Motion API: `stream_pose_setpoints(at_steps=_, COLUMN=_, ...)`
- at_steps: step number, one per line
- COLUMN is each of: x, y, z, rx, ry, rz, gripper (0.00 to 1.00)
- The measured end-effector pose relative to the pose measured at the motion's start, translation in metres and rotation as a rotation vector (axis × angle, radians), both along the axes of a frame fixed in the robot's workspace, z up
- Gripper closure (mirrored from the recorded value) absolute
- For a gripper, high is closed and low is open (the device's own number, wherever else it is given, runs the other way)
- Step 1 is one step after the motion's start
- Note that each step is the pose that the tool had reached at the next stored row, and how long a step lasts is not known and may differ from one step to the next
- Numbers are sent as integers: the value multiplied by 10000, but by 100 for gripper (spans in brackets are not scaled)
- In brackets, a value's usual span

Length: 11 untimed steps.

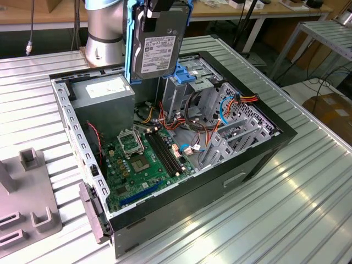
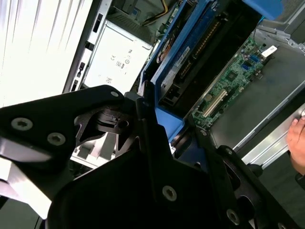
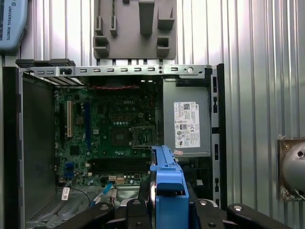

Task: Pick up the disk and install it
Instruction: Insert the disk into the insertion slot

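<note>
Exterior view: the disk (image 1: pixel 159 47) hung upright at twelve o'clock, label outward, above the open computer case (image 1: pixel 192 198). The gripper (image 1: pixel 164 10) was closed on its upper end, clamping the blue carrier bracket (image 1: pixel 130 49). From the motherboard (image 1: pixel 143 157), the power-supply box (image 1: pixel 104 91) sat at about eleven o'clock and the drive cage (image 1: pixel 187 77) at about one. Second wrist view: black fingers (image 2: pixel 145 119) pressed the bracket from both sides, with the disk edge-on and its circuit side showing. A person's hand (image 2: pixel 298 143) showed beside the case's rim. First wrist view: the bracket (image 3: pixel 167 191) was edge-on over the case, near the power-supply box. My guess: stiff and dense, heavy for its size, and shock-sensitive. It is best held by the bracket rails and kept off the bare circuit board, though the plastic may flex.
</note>
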State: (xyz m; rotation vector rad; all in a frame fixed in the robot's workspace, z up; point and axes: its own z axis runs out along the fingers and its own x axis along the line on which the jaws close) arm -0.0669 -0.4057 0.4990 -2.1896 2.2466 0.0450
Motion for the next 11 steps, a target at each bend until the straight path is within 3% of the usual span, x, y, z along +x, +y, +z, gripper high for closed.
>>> stream_pose_setpoints(at_steps=11, x=14, y=-4, z=0, rx=-1, ry=0, rz=1, gripper=63)
